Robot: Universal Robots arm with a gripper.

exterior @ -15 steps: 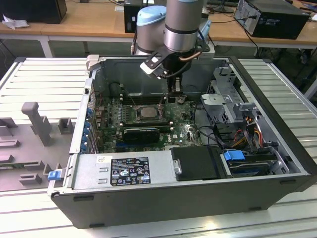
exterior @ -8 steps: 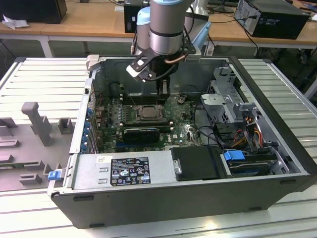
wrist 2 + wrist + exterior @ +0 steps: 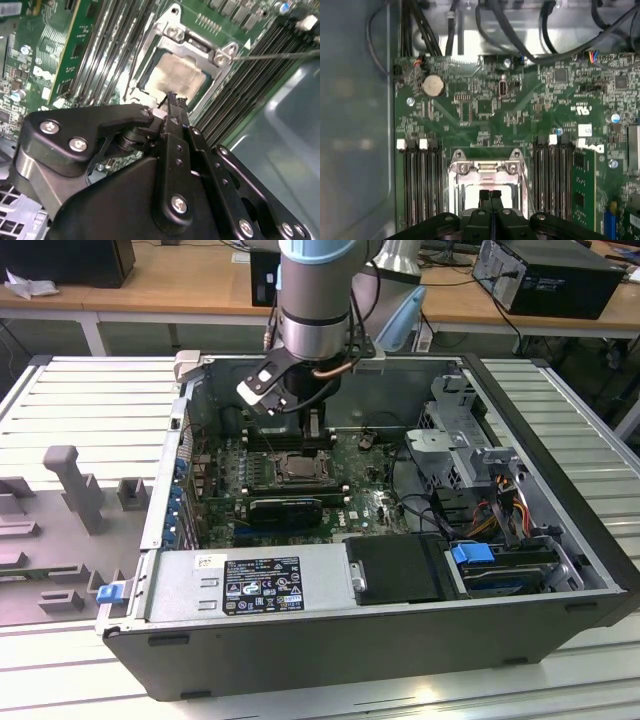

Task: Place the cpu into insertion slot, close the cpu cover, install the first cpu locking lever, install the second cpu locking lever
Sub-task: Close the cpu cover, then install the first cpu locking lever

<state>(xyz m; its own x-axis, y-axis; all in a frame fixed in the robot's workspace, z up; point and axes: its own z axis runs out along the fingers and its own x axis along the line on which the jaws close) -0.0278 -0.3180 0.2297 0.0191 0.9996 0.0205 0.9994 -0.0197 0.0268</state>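
Observation:
The open computer case (image 3: 330, 640) lies on the table with my gripper (image 3: 318, 435) lowered inside it, just above the insertion slot (image 3: 297, 469). In the second wrist view the cpu (image 3: 175, 75) shows its pale silver face in the slot, framed by the cpu cover (image 3: 169, 31), which lies flat around it. My gripper (image 3: 173, 98) is shut, tips pressed together over the near edge of the cpu. A thin locking lever (image 3: 280, 54) sticks out sideways from one corner of the cover. The first wrist view shows the gripper (image 3: 490, 192) over the cover (image 3: 485, 167).
Long memory slots (image 3: 420, 180) flank the socket on both sides. A black oblong card (image 3: 285, 510) lies just in front of it. Cables and a metal drive cage (image 3: 455, 455) fill the exterior view's right of the case. A grey fixture (image 3: 75, 485) stands on the table outside.

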